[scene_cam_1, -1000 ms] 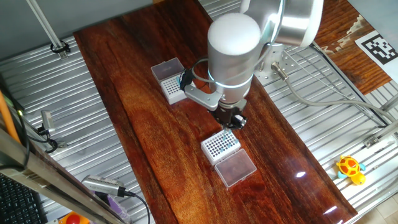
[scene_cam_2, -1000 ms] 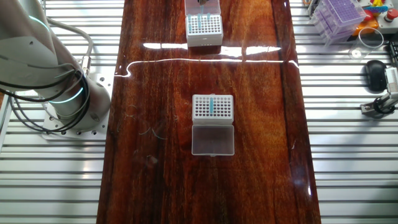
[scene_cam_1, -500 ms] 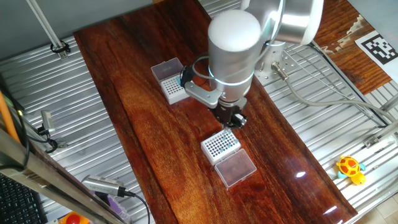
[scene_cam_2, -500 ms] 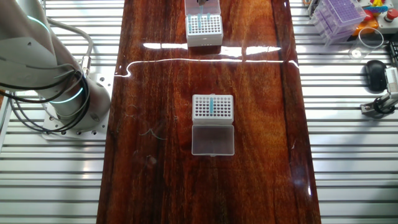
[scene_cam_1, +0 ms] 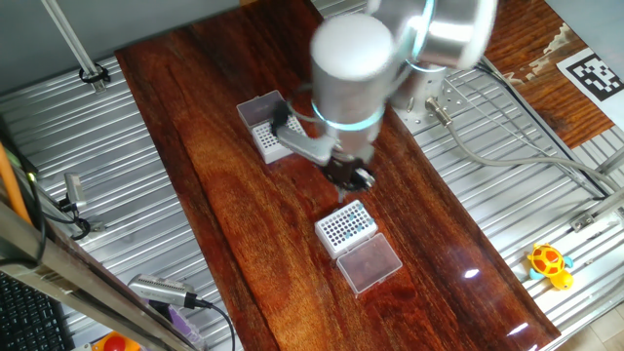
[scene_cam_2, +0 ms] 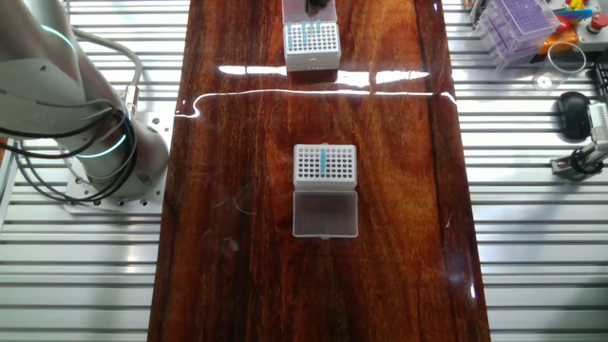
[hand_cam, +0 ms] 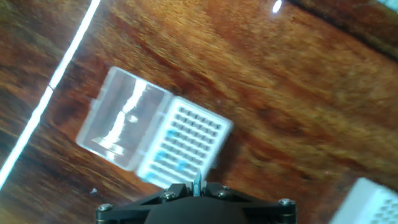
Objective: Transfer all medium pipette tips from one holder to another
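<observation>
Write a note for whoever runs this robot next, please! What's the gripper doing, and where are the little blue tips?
The gripper is shut, seemingly pinching one teal tip, and hangs between the two racks.
The middle rack holds one column of tips; the far rack holds several rows. Both lids are open.
Done: cannot tell how many were moved.
Left: tips sit in both racks, so the transfer isn't finished.

You see a glossy dark wood table (scene_cam_2: 237,142) mirroring lights, ribbed matt metal panels (scene_cam_2: 85,275) on both sides, white plastic racks (scene_cam_2: 325,163) with clear plastic lids (scene_cam_2: 325,213), and a smooth silver arm (scene_cam_1: 351,73).
</observation>
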